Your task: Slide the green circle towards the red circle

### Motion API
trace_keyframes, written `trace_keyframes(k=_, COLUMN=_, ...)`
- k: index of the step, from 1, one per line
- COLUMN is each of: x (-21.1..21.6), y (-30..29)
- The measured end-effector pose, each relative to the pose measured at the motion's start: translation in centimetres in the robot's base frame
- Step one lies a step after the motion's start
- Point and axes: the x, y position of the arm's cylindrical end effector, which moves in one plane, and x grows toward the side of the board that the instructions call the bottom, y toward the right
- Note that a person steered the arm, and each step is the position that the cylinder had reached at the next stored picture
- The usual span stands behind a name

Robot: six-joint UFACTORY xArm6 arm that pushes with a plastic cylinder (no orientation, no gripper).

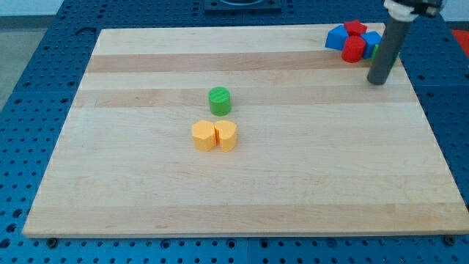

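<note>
The green circle (219, 100) stands near the middle of the wooden board. The red circle (354, 49) sits in a cluster at the view's top right, with another red block (356, 28) behind it and blue blocks (338, 37) beside them. My tip (377, 81) rests on the board just right of and below the cluster, far to the right of the green circle. A sliver of a green block (374, 51) shows behind the rod.
Two orange blocks (204, 136) (227, 136) sit side by side just below the green circle. The board (146, 183) lies on a blue perforated table (29, 110).
</note>
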Motion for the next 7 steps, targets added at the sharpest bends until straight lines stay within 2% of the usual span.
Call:
trace_keyframes(k=1, x=3.4, y=-5.9)
trace_keyframes(k=2, x=4.2, y=-13.4)
trace_keyframes(k=4, x=6.4, y=-24.7)
trace_keyframes(k=5, x=3.6, y=-28.3)
trace_keyframes(k=6, x=0.7, y=-28.3)
trace_keyframes(k=7, x=3.2, y=-29.6)
